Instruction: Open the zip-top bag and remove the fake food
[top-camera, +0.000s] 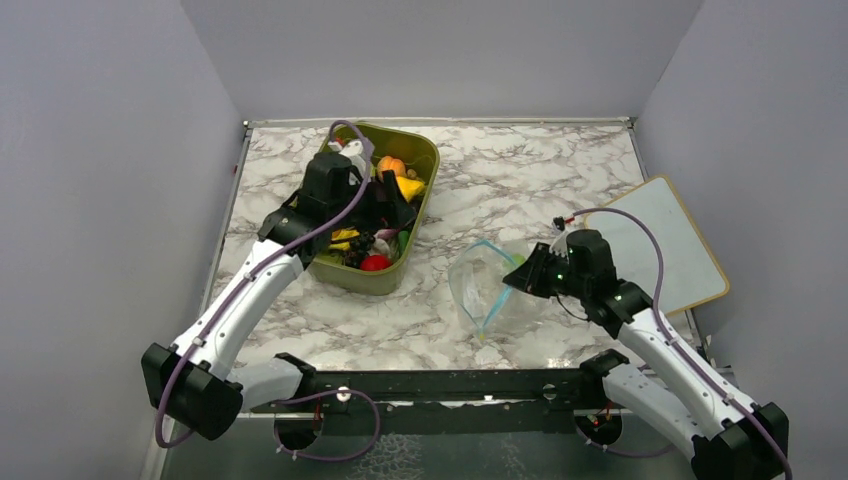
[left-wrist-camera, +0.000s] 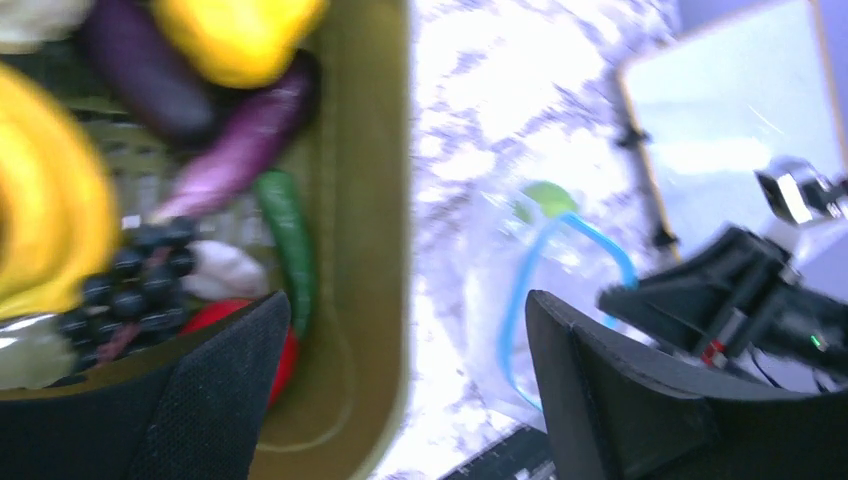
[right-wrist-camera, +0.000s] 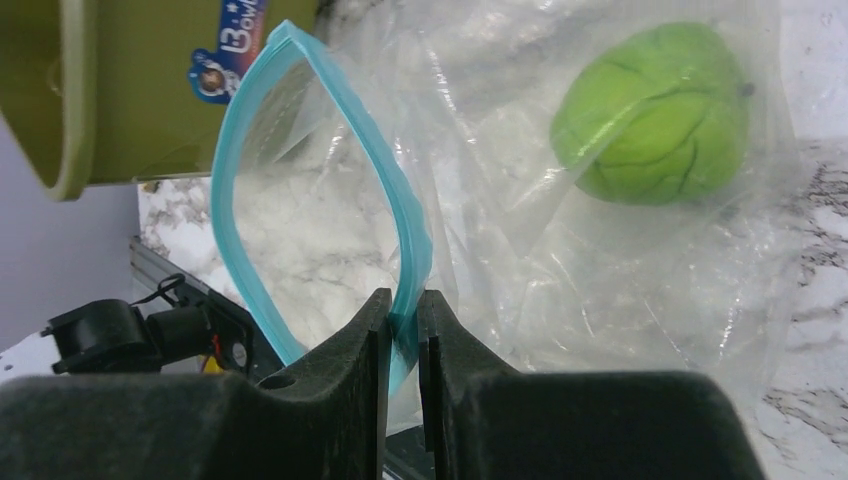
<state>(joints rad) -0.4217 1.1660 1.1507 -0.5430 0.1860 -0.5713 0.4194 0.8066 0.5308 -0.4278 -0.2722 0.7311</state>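
Right pincer (right-wrist-camera: 402, 320) clamps bag (right-wrist-camera: 520, 250), maybe cabbage (right-wrist-camera: 650, 115) inside

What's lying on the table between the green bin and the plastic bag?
Nothing; only bare marble table separates the green bin from the zip-top bag, as the top view shows.

One zip-top bag (right-wrist-camera: 600, 250) lies on the counter, with one light green round piece (right-wrist-camera: 655, 115) inside it. There is one olive-green bin (top-camera: 424, 160) and one white board (top-camera: 665, 245). In the bin, the left wrist view shows two purple eggplants (left-wrist-camera: 140, 65) (left-wrist-camera: 245, 135), one green chili (left-wrist-camera: 285, 235), one bunch of dark grapes (left-wrist-camera: 135, 290), one white piece (left-wrist-camera: 225, 270) and one red piece (top-camera: 375, 262). The rest are too blurred to count.
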